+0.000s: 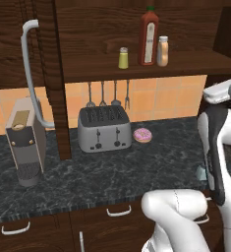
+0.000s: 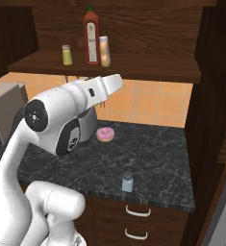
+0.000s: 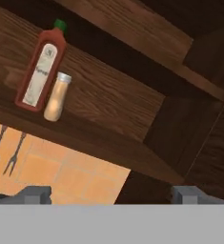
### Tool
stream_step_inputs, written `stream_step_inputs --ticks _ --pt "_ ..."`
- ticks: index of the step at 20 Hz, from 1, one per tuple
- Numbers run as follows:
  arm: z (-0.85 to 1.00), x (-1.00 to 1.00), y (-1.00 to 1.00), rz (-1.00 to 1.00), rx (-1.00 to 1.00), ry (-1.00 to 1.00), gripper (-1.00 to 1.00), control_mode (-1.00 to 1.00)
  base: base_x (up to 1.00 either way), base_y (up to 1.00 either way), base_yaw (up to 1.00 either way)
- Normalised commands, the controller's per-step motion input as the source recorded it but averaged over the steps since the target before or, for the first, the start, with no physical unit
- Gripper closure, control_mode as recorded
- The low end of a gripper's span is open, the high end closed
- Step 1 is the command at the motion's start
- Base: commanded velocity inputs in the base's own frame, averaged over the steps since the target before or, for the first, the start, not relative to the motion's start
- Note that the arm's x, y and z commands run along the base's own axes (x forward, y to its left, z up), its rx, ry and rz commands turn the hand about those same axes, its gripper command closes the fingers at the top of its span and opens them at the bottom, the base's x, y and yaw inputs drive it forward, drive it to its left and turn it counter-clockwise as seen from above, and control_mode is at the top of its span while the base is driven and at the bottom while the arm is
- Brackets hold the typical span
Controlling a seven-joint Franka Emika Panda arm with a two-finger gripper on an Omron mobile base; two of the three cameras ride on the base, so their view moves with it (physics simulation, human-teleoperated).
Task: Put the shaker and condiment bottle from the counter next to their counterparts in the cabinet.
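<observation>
The orange-amber condiment bottle (image 3: 57, 96) (image 1: 162, 51) (image 2: 104, 51) stands upright on the shelf of the dark wood cabinet (image 1: 195, 64), right beside the tall red sauce bottle (image 1: 148, 37) (image 3: 41, 71). A little further left on the same shelf is the yellow-green shaker (image 1: 123, 58) (image 2: 66, 55). The pale blue-grey shaker (image 2: 127, 182) stands upright on the black counter near its front edge; in the left base view the arm partly hides it (image 1: 201, 173). My gripper (image 3: 112, 195) is open and holds nothing, off to the right of and below the bottles.
On the counter are a silver toaster (image 1: 104, 129), a pink donut (image 1: 142, 135) (image 2: 105, 135) and a coffee machine (image 1: 26, 142). The cabinet door (image 1: 53, 98) hangs open with its curved grey handle (image 1: 31, 74). Utensils (image 1: 107, 93) hang on the tiled wall. A dark cabinet side wall (image 2: 208, 120) closes the right.
</observation>
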Motion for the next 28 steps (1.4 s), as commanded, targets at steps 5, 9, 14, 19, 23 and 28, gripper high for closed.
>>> stream_step_inputs --ticks 5,9,14,19,23,28 --pt "-0.32 -0.06 0.10 -0.47 -0.01 0.00 -1.00 -1.00 0.00 0.00 0.00" --pt "-0.28 -0.03 0.01 -0.25 0.00 -0.12 -1.00 -1.00 0.00 0.00 0.00" --pt "-0.55 -0.05 0.00 -0.42 0.00 -0.27 -1.00 -1.00 0.00 0.00 0.00" --pt "-0.56 0.00 0.04 -0.43 0.00 -0.14 -1.00 -1.00 0.00 0.00 0.00" --pt "-0.72 0.00 0.00 -0.35 0.06 -0.15 -1.00 -1.00 0.00 0.00 0.00" --pt "-0.61 0.03 -0.25 -0.19 0.26 -0.09 -1.00 -1.00 0.00 0.00 0.00"
